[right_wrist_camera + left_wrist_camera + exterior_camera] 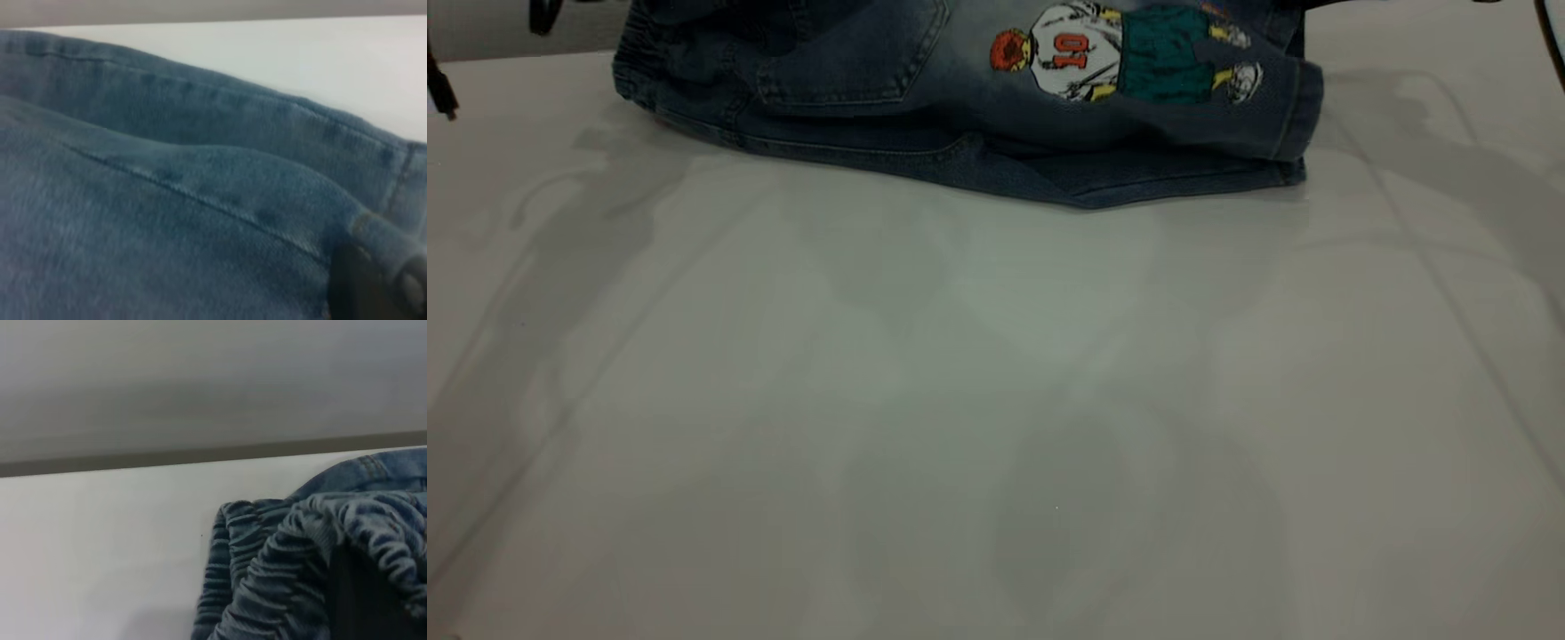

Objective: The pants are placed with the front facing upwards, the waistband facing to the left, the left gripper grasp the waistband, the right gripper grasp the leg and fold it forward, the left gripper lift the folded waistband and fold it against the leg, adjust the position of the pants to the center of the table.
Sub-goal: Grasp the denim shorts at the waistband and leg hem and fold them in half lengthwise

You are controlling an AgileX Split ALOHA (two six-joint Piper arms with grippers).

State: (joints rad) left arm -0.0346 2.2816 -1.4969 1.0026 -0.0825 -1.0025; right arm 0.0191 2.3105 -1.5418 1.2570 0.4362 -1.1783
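The pants (960,98) lie at the far edge of the table (996,400), blue denim folded lengthwise, cartoon print (1120,53) on top. The gathered waistband (633,62) is at the left end. In the left wrist view the ruched waistband (267,573) bunches over and around my left gripper (363,597), which is shut on it; only a dark finger shows. In the right wrist view the leg's denim (200,200) fills the picture and its hem wraps my right gripper (373,287), shut on the leg. Neither gripper shows in the exterior view.
A black cable (440,89) hangs at the far left and a dark curved part (1554,44) cuts the far right corner. The wide white tabletop stretches in front of the pants. The table's far edge (133,463) runs behind the waistband.
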